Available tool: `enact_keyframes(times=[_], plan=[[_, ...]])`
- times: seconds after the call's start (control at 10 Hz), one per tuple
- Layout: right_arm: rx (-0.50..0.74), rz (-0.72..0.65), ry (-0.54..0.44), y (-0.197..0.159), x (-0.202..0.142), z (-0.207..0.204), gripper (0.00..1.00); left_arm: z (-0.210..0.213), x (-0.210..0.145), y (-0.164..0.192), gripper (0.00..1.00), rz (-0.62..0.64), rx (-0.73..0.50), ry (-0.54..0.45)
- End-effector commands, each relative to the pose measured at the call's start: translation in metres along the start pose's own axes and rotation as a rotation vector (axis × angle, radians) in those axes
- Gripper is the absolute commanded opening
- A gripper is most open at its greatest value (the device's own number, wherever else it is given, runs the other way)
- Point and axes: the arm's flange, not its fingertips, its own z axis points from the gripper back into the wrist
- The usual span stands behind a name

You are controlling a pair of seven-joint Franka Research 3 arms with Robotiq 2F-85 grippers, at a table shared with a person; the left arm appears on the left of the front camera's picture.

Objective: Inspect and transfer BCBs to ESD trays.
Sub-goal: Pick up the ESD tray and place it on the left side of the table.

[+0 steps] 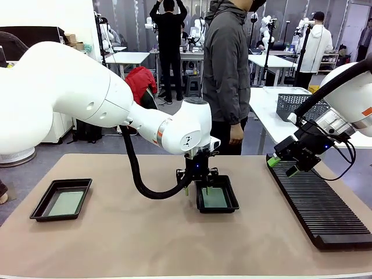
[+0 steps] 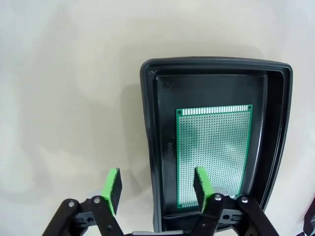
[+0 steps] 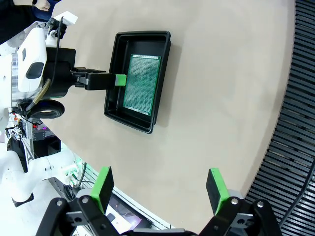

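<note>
Left claw (image 2: pixel 156 189) gapes empty astride the tray (image 2: pixel 216 66) wall, BCB (image 2: pixel 212 155) lying under one finger

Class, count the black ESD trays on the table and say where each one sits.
2. One tray lies at the table's left, with a board inside. The other tray sits mid-table under the left gripper, also holding a board. The ribbed rack is not a tray.
</note>
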Motion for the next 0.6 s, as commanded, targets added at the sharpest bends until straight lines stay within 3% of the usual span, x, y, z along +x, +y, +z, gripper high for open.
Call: enact_keyframes(times=[0.0,0.1,0.2,0.3,0.4,0.5], plan=[[-0.004,-0.018,-0.011,0.0020,0.0013,-0.0008,1.00,-0.0019,0.0065,0.0040,0.70,-0.003,-0.036,-0.004],[-0.004,-0.018,-0.011,0.0020,0.0013,-0.0008,1.00,-0.0023,0.0073,0.0047,0.61,-0.001,-0.048,-0.013],[-0.004,-0.018,-0.011,0.0020,0.0013,-0.0008,1.00,-0.0021,0.0078,0.0048,0.61,-0.001,-0.052,-0.018],[-0.004,-0.018,-0.011,0.0020,0.0013,-0.0008,1.00,-0.0022,0.0085,0.0048,0.52,0.001,-0.051,-0.017],[-0.004,-0.018,-0.011,0.0020,0.0013,-0.0008,1.00,-0.0025,0.0091,0.0046,0.52,0.001,-0.050,-0.015],[-0.004,-0.018,-0.011,0.0020,0.0013,-0.0008,1.00,-0.0025,0.0100,0.0046,0.43,0.003,-0.048,-0.012]])
